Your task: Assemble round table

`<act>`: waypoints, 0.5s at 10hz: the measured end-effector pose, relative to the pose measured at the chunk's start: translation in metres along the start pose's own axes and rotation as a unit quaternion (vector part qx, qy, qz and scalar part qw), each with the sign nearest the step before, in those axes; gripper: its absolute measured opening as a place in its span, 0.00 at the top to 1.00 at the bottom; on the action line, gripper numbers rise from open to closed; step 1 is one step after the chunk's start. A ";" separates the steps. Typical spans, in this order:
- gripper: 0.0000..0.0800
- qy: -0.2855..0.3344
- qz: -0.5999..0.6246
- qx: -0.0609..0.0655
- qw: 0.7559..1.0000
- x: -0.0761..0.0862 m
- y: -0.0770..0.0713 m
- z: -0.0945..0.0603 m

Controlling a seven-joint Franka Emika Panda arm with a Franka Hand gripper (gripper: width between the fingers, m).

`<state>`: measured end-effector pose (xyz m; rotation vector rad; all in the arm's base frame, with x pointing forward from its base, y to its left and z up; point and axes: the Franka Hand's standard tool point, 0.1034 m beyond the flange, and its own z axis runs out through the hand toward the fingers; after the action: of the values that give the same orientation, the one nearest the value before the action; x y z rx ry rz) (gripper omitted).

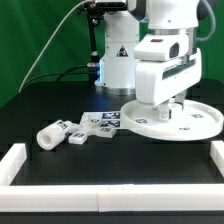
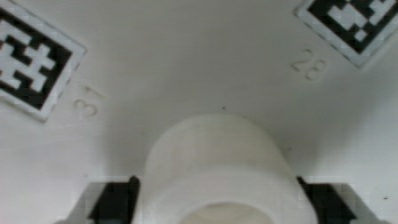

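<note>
Nearest us: white straight-edged border wall (image 1: pixel 110 172); behind it we see the large flat round white plastic disc (image 1: pixel 205 122) lying on the black table (image 1: pixel 40 100), toward the exterior view's right. Gripper (image 2: pixel 217 203) is closed on the short thick white plastic cylinder leg (image 2: pixel 217 155), upright on the disc.

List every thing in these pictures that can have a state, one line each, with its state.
round disc: lying flat on the table, tags up.
leg: standing on the disc, seemingly gripped.
fingers: closed against the leg's two sides.
base: lying loose on the table, apart from the disc, untouched.
</note>
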<state>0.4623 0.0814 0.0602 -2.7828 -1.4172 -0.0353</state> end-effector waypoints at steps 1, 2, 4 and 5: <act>0.49 -0.001 0.001 0.001 1.000 -0.001 0.000 0.001; 0.49 -0.005 -0.007 0.005 1.000 -0.004 0.004 0.002; 0.49 -0.019 -0.012 0.015 1.000 -0.001 0.045 0.003; 0.49 -0.013 -0.027 0.013 0.999 0.006 0.060 0.007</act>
<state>0.5147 0.0507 0.0530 -2.7344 -1.4870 0.0176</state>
